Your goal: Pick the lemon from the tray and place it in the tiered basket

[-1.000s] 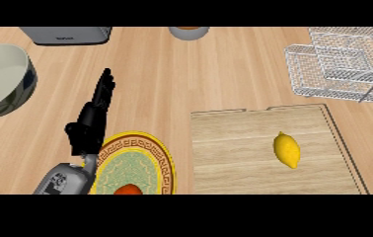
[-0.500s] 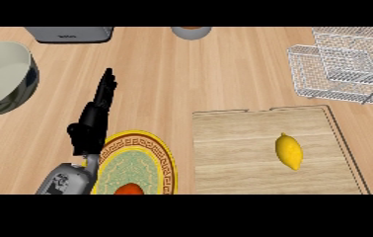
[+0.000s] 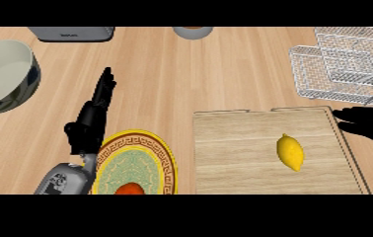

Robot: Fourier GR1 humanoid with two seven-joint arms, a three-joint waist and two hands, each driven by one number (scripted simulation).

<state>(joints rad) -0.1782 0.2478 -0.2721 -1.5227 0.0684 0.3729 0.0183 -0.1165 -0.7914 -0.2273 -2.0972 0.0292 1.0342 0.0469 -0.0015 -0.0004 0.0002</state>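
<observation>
— since a moment ago, a black right hand (image 3: 354, 122) has come in at the right edge, beside the pale wooden tray (image 3: 241, 132); its fingers, can't tell.
— and the yellow oval lemon (image 3: 290, 152)?
— on that tray, untouched. black left hand (image 3: 93, 117) rests straight-fingered on the light wood counter (image 3: 182, 73), white wire tiered basket (image 3: 335, 65) far right.

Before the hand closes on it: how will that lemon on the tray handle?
The lemon looks smooth and oval with pointed ends, so it may roll sideways if nudged. It lies loose on the flat tray, nothing bracing it. Probably rigid enough to grasp across its middle.
</observation>
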